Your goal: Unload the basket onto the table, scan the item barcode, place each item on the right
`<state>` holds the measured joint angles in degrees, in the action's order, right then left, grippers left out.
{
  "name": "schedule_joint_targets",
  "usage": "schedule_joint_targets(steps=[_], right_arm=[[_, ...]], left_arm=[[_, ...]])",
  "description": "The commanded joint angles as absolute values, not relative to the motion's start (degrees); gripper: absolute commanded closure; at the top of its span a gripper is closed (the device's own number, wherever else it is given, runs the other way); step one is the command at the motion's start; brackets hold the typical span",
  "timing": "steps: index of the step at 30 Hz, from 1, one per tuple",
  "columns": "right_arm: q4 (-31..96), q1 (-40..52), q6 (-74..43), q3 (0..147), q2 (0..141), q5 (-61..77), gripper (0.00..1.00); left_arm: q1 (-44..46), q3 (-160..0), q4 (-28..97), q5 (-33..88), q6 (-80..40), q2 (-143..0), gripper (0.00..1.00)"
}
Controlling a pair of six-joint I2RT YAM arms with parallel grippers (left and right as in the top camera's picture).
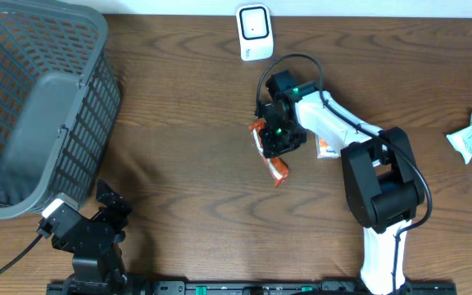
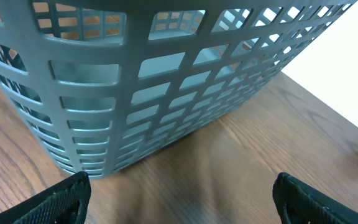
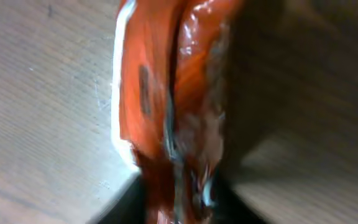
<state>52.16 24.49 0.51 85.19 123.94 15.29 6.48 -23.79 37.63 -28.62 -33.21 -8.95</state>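
Note:
An orange snack packet [image 1: 278, 170] lies crumpled on the middle of the wooden table, with my right gripper closing on it. In the right wrist view the packet [image 3: 160, 93] fills the frame, blurred, and runs down between the two dark fingers [image 3: 126, 202], which are closing on it. No barcode is readable on it. A white scanner [image 1: 254, 32] stands at the table's far edge, beyond the packet. My left gripper [image 1: 109, 205] sits at the front left, and in its wrist view the left gripper [image 2: 182, 202] stands wide open over bare wood with nothing between its fingers [image 2: 55, 202].
A large grey mesh basket [image 1: 39, 106] fills the far left and stands close in front of the left wrist camera as a grey basket wall [image 2: 166, 81]. A white-and-orange pack [image 1: 327, 148] lies under the right arm. A pale wrapped packet [image 1: 471, 135] lies at the right edge.

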Motion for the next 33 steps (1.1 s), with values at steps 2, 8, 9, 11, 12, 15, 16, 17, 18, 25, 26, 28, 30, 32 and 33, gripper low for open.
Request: schedule_joint_targets(steps=[2, 8, 9, 11, 12, 15, 16, 17, 18, 25, 26, 28, 30, 32, 33], right_arm=[[51.27, 24.77, 2.28, 77.08, 136.07, 9.08, 0.99], [57.49, 24.58, 6.52, 82.35, 135.63, 20.69, 0.99], [60.03, 24.47, 6.57, 84.40, 135.37, 22.20, 0.99], [64.07, 24.23, 8.45, 87.83, 135.17, 25.96, 0.99], [66.15, 24.05, 9.98, 89.58, 135.00, 28.67, 0.99], [71.31, 23.42, 15.18, 93.95, 134.67, 37.47, 0.99], [72.36, 23.14, 16.80, 94.87, 134.45, 40.21, 0.99], [73.12, 22.79, 18.52, 95.59, 134.26, 42.89, 0.99], [73.47, 22.37, 20.21, 96.01, 133.97, 45.23, 0.99], [70.37, 20.23, 30.22, 95.85, 133.19, 46.89, 0.99], [69.56, 20.12, 29.02, 95.66, 133.19, 45.21, 0.99], [67.96, 20.32, 25.39, 95.33, 133.19, 41.56, 0.98], [65.52, 20.84, 19.57, 95.00, 133.19, 35.70, 0.94], [63.53, 21.50, 14.74, 94.98, 133.19, 29.23, 0.82], [62.59, 21.87, 13.02, 94.98, 133.19, 26.81, 0.75]], left_arm=[[6.61, -23.94, 37.69, -28.93, -33.30, -8.75, 0.06], [6.61, -23.94, 37.69, -28.93, -33.30, -8.75, 0.07], [6.61, -23.94, 37.69, -28.91, -33.30, -8.75, 0.07], [6.61, -23.94, 37.69, -28.93, -33.30, -8.75, 0.07], [6.61, -23.94, 37.69, -28.93, -33.30, -8.75, 0.07], [6.61, -23.94, 37.69, -28.91, -33.30, -8.75, 0.07], [6.61, -23.94, 37.69, -28.93, -33.30, -8.75, 0.07], [6.61, -23.94, 37.69, -28.93, -33.30, -8.75, 0.07], [6.61, -23.94, 37.69, -28.93, -33.30, -8.75, 0.07], [6.61, -23.94, 37.69, -28.93, -33.30, -8.75, 0.07], [6.61, -23.94, 37.69, -28.91, -33.30, -8.75, 0.07], [6.61, -23.94, 37.69, -28.93, -33.30, -8.75, 0.07], [6.61, -23.94, 37.69, -28.93, -33.30, -8.75, 0.07], [6.61, -23.94, 37.69, -28.91, -33.30, -8.75, 0.07], [6.61, -23.94, 37.69, -28.93, -33.30, -8.75, 0.07]])
